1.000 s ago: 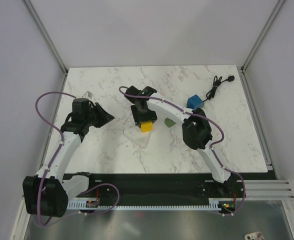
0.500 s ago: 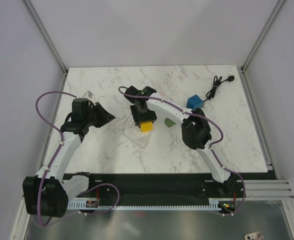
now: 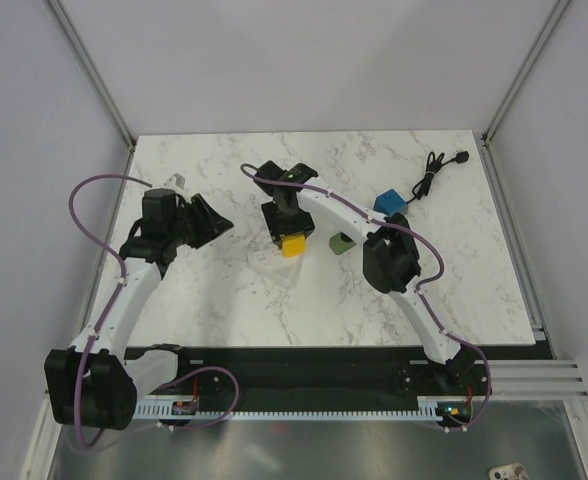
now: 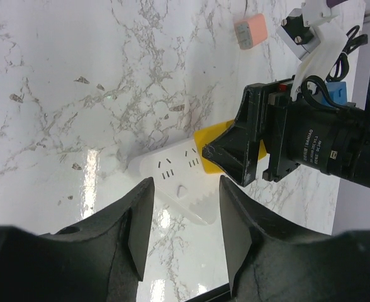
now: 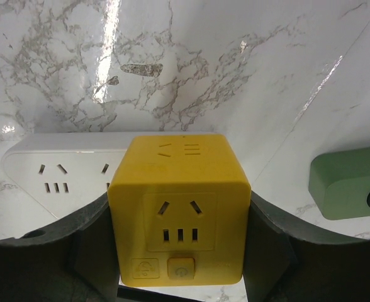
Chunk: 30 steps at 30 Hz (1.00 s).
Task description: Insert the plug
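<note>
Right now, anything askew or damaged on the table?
Nothing stands out. The yellow cube sits square between the right fingers, over the white power strip; no damage or spills visible. Cannot tell whether it is seated.

A robot test lab, not a home. A marble-patterned counter [image 3: 454,290] sits boxed in by plain pale walls [image 3: 304,60] on bare metal posts [image 3: 89,70] at 11 and 1 o'clock. Two white robot arms [image 3: 124,300] are bolted to a black rail [image 3: 304,365] at 6 o'clock, beside a slotted cable tray [image 3: 304,408] and looping purple cables [image 3: 84,215]. A white power strip [image 3: 266,262] and a blue plug cube [image 3: 388,203] lie on the counter.
</note>
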Each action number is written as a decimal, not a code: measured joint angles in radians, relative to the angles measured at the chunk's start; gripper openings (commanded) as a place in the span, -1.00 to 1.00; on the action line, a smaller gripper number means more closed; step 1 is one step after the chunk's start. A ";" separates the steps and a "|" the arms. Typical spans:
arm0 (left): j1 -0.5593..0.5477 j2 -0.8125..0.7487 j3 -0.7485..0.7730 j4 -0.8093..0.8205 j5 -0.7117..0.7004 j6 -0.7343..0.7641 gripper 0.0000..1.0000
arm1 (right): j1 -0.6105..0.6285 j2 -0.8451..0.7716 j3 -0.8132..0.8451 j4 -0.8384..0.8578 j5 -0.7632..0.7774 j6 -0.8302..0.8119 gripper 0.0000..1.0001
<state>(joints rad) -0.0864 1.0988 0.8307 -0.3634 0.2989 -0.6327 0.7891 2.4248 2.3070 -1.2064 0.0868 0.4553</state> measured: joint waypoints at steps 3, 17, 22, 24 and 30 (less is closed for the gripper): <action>0.000 0.014 0.014 0.003 0.000 0.002 0.15 | -0.005 0.000 0.000 0.006 -0.010 -0.016 0.34; 0.000 0.034 0.041 0.006 0.018 0.024 0.33 | -0.018 -0.062 0.027 0.079 -0.048 -0.076 0.85; 0.000 0.040 0.068 0.006 0.035 0.042 0.36 | -0.053 -0.094 0.031 0.130 -0.005 -0.092 0.81; 0.000 0.047 0.074 0.007 0.045 0.055 0.36 | -0.076 -0.111 0.013 0.170 0.023 -0.102 0.79; 0.000 0.091 0.074 0.006 0.082 0.090 0.35 | -0.170 -0.119 -0.003 0.285 0.072 -0.145 0.70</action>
<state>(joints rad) -0.0864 1.1900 0.9051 -0.3576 0.3805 -0.5430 0.6193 2.3054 2.3039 -0.9218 0.1585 0.3103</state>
